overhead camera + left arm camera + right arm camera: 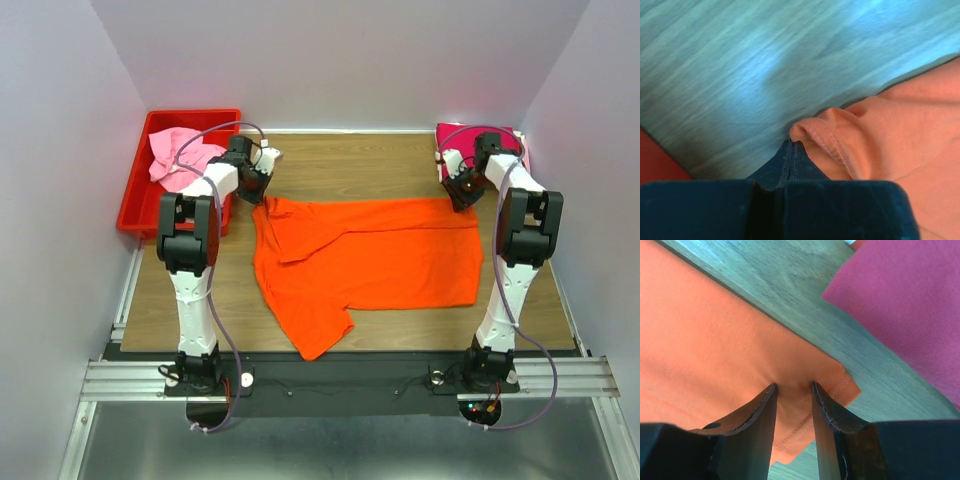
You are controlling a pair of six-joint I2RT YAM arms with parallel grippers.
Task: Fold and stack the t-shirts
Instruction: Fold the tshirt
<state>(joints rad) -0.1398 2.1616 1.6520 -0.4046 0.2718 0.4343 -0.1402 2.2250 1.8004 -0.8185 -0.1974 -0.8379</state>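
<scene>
The bright orange t-shirt [370,260] lies spread on the wooden table, partly folded along its far edge. My left gripper [262,190] is at its far left corner. In the left wrist view the jaws [792,146] are shut, with a bunched hem of the orange shirt [900,135] pinched at their tip. My right gripper [465,196] is at the far right corner. Its jaws [794,386] are open, tips pressed onto the orange cloth [715,325] beside the stitched hem corner. The magenta t-shirt [455,135] lies folded at the far right, also in the right wrist view [910,305]. The light pink t-shirt [180,155] lies crumpled in the bin.
A red plastic bin [135,205] stands at the far left, on the table; a corner of it shows in the left wrist view [655,162]. White walls close in the back and both sides. The orange t-shirt lies between the grippers.
</scene>
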